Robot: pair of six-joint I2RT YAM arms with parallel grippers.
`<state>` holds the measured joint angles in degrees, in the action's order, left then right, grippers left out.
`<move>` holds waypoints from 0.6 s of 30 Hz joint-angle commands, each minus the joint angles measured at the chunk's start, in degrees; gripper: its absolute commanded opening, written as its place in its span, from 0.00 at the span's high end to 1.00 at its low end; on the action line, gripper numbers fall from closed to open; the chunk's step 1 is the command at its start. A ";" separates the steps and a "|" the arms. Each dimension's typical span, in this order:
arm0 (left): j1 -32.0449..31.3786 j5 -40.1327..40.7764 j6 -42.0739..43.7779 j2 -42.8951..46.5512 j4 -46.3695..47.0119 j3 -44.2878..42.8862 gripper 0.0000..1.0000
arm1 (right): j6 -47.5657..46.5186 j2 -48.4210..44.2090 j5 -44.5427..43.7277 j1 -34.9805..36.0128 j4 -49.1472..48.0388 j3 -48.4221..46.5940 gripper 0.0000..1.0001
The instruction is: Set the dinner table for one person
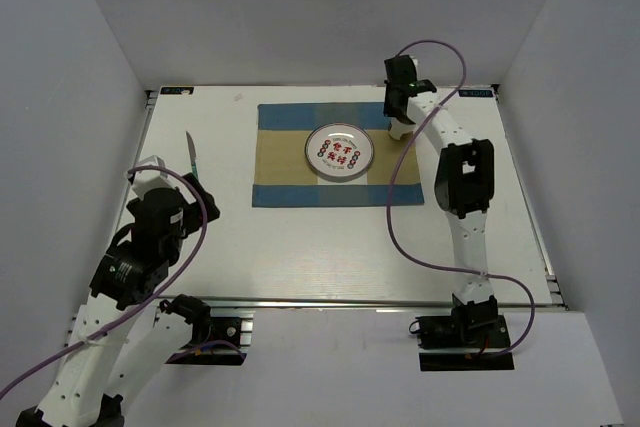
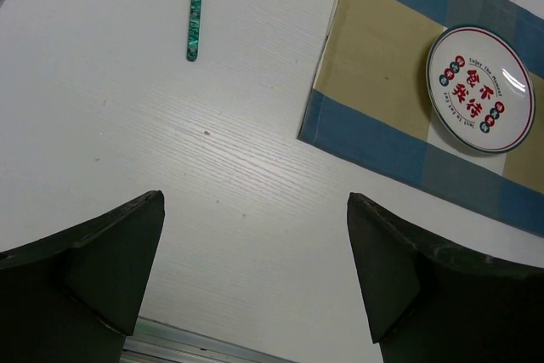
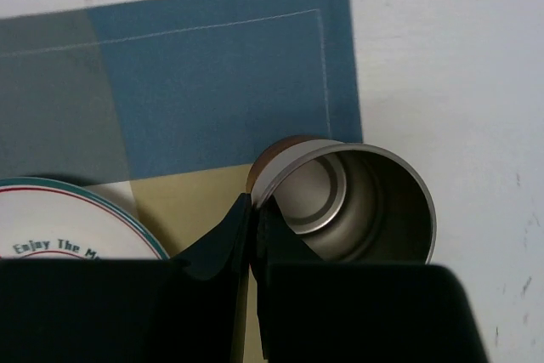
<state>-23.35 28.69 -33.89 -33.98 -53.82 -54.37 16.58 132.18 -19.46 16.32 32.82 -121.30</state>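
Lower left in the top view, left pincer (image 2: 255, 201) spread wide, gripping nothing, over the white worktop (image 1: 330, 247) filling mid-frame. Further up at left, a green-handled knife (image 1: 190, 154). At centre, checked placemat (image 1: 285, 152) bearing a printed plate (image 1: 340, 150). Upper right, right pincer (image 3: 254, 210) clamped on the rim of a steel cup (image 3: 374, 201).

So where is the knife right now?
The green-handled knife lies flat on the dinner table, on the left side in the top view, apart from the checked placemat to its right.
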 commanded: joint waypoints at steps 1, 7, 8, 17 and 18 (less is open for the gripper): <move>0.33 0.32 0.14 -1.26 0.47 0.14 0.02 | -7.61 2.20 1.18 -0.06 -0.91 -6.75 1.00; 0.33 -0.47 0.67 -2.32 0.91 0.32 0.02 | -13.14 5.89 1.70 0.12 -4.95 -10.19 1.00; 0.33 -0.47 0.67 -2.32 0.91 0.32 0.02 | -13.59 5.90 2.14 0.12 -5.39 -10.02 1.00; 0.33 -0.47 0.67 -2.41 1.00 0.32 0.02 | -15.52 8.08 3.73 0.91 -9.71 -12.64 1.00; 0.33 -0.47 0.67 -2.41 1.09 0.32 0.02 | -15.70 8.62 2.77 1.08 -9.70 -13.35 1.00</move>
<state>-23.35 28.45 -33.65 -36.45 -53.52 -54.02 3.16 139.35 -15.92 16.97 26.46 -130.15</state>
